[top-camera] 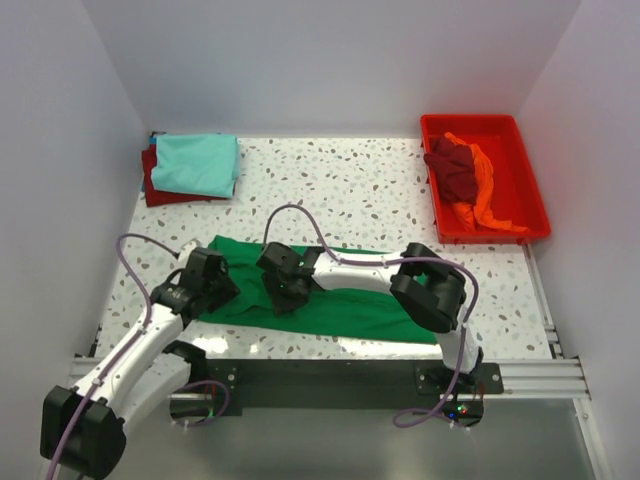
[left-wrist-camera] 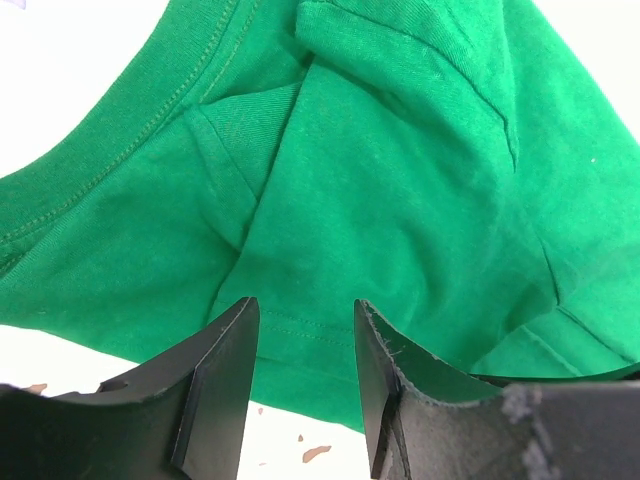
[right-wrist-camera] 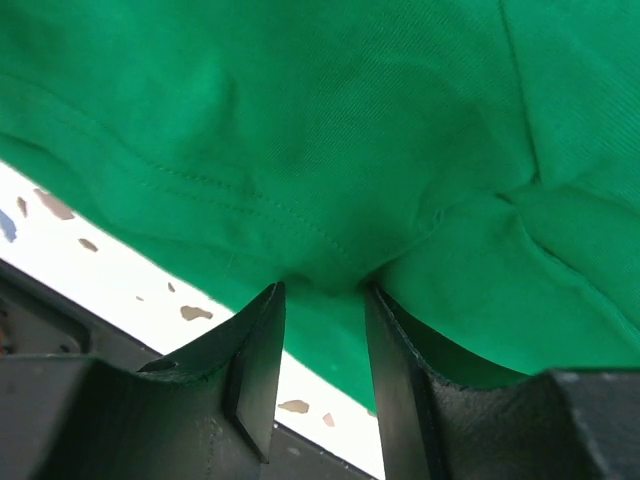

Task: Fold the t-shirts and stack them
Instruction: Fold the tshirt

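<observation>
A bright green t-shirt (top-camera: 350,305) lies folded lengthwise into a long strip near the table's front edge. My left gripper (top-camera: 215,282) is over its left end. In the left wrist view it (left-wrist-camera: 305,335) is open, with the stitched hem of the green shirt (left-wrist-camera: 380,180) between the fingers. My right gripper (top-camera: 286,288) is over the shirt's near edge. In the right wrist view it (right-wrist-camera: 320,320) is open, its tips pressed into the puckered green cloth (right-wrist-camera: 330,120). A folded light teal shirt (top-camera: 197,163) lies on a dark red one (top-camera: 160,192) at the back left.
A red plastic tray (top-camera: 470,121) stands at the back right, holding a crumpled dark red shirt (top-camera: 455,170) and an orange shirt (top-camera: 487,198). White walls close in the speckled table (top-camera: 340,185) on three sides. A metal rail (top-camera: 530,375) runs along the front.
</observation>
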Controlling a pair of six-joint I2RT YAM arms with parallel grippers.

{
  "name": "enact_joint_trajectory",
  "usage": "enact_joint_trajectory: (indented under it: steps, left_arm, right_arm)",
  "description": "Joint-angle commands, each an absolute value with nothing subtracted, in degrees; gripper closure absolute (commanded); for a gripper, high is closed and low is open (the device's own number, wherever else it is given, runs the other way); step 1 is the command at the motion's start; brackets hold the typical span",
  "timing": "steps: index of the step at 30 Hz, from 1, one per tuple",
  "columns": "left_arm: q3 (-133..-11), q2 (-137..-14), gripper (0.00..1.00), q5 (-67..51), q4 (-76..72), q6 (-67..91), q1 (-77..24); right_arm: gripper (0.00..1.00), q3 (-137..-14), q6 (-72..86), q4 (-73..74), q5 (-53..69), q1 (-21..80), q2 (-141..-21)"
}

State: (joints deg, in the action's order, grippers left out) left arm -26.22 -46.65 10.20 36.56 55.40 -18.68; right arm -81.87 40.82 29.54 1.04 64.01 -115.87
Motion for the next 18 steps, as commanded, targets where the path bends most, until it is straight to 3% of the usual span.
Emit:
enact_joint_trajectory:
  steps: [1, 13, 16, 18]
  left_arm:
    - [-26.5, -46.9, 0.52, 13.2, 36.3, 56.8, -19.4]
    - [-25.7, -48.0, 0.60, 17.2, 38.0, 61.3, -24.7]
    - [-25.7, -48.8, 0.61, 18.7, 39.1, 62.9, -26.2]
    - [-25.6, -48.9, 0.61, 19.5, 39.6, 63.6, -26.5]
  right_arm:
    - [0.59, -85.2, 40.0, 28.2, 0.3, 63.9, -117.2]
    - [0.64, -87.4, 38.1, 30.4, -1.1, 63.9, -117.5]
    - [0.69, -87.2, 37.9, 31.5, -2.1, 63.9, -116.8]
    - [0.80, -86.9, 37.7, 31.7, -2.5, 63.8, -116.5]
